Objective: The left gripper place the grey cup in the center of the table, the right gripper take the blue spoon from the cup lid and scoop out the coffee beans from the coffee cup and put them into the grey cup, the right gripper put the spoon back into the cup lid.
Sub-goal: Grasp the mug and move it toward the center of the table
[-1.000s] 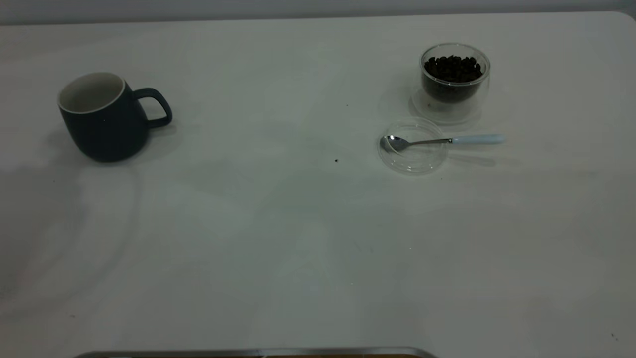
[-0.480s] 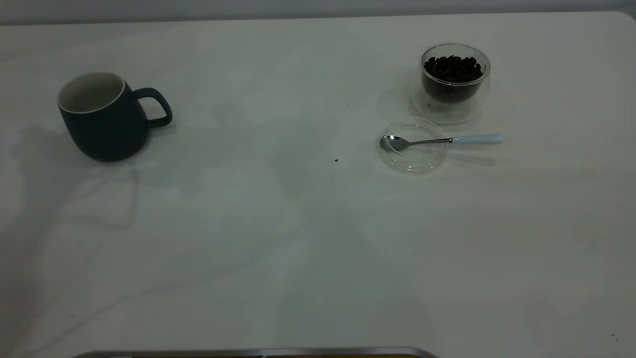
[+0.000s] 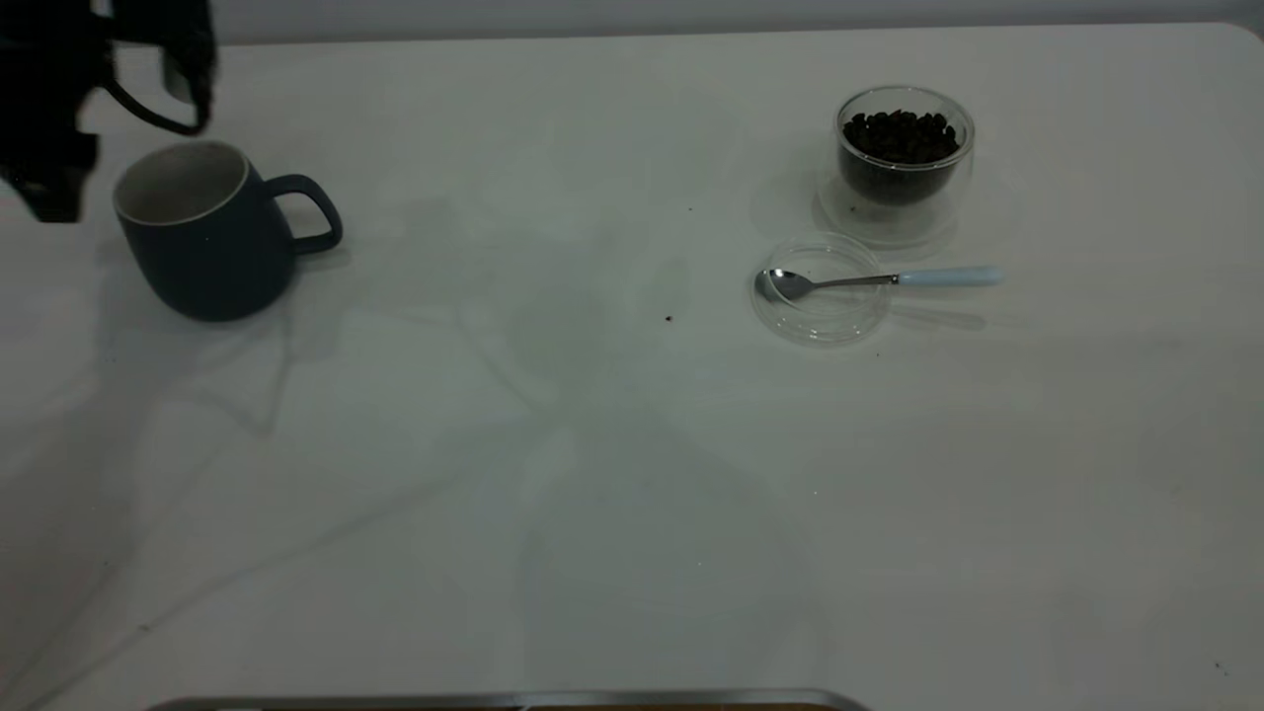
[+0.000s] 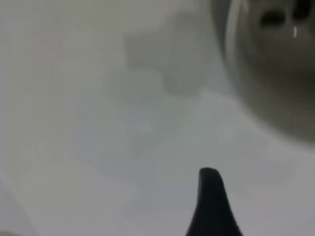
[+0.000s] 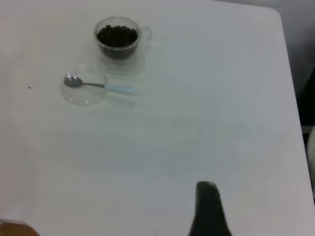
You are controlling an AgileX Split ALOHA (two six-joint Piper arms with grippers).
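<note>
One grey cup (image 3: 207,232) stands upright at the far left of the counter (image 3: 592,474), and we see a dark, matte, rounded body that widens toward the base, a pale inner wall and a looped handle turned toward the counter's middle. Across the counter, well apart from it, sits a clear double-walled glass coffee cup (image 3: 904,158) filled with dark coffee beans (image 3: 901,135). Just in front of that lies the flat, round, transparent cup lid (image 3: 820,289), with the blue spoon (image 3: 879,280) resting on it: shiny metal bowl inside the lid, pale blue handle sticking out over the rim. We see the left hand (image 3: 59,109) as a black mass hanging just beside the grey cup's rim, not touching it; its fingers stand open. From the right wrist view only one dark fingertip (image 5: 209,211) of the right hand shows, so we cannot tell its state.
</note>
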